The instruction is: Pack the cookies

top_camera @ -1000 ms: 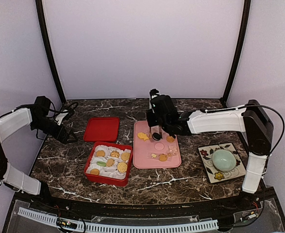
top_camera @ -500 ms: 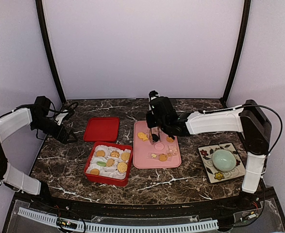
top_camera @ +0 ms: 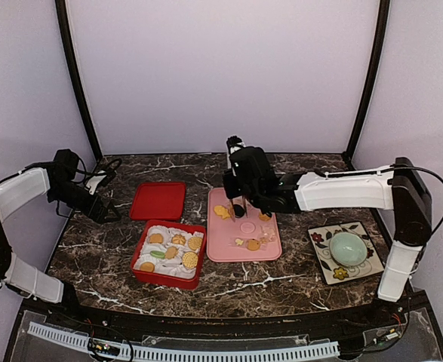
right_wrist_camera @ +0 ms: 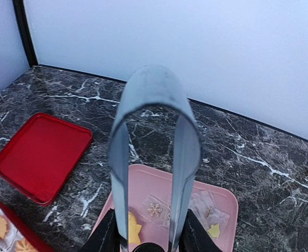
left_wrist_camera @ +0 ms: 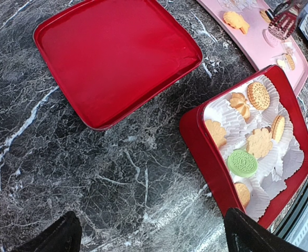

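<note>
My right gripper [right_wrist_camera: 149, 237] is shut on a pair of metal tongs [right_wrist_camera: 155, 94], whose loop rises in front of the wrist camera. It hangs over the back left of the pink tray [top_camera: 225, 245]. A dark round shape, apparently the black cookie [right_wrist_camera: 152, 247], sits between the tong arms at the frame's bottom edge. Golden cookies, one a fish shape [top_camera: 222, 212], lie on the tray. More cookies [left_wrist_camera: 258, 94] and a green one [left_wrist_camera: 242, 163] rest in paper cups in the red box [top_camera: 168, 273]. My left gripper [left_wrist_camera: 151, 236] is open and empty above the marble, left of the box.
A red lid [top_camera: 158, 200] lies flat behind the box. A pale green bowl [top_camera: 347, 246] stands on a flowered plate [top_camera: 323, 260] at the right. Clear wrappers [right_wrist_camera: 161, 207] lie at the tray's back. Walls close in the back and sides.
My right gripper squeezed the tongs narrower and shifted slightly left and up over the tray. The left arm has not moved.
</note>
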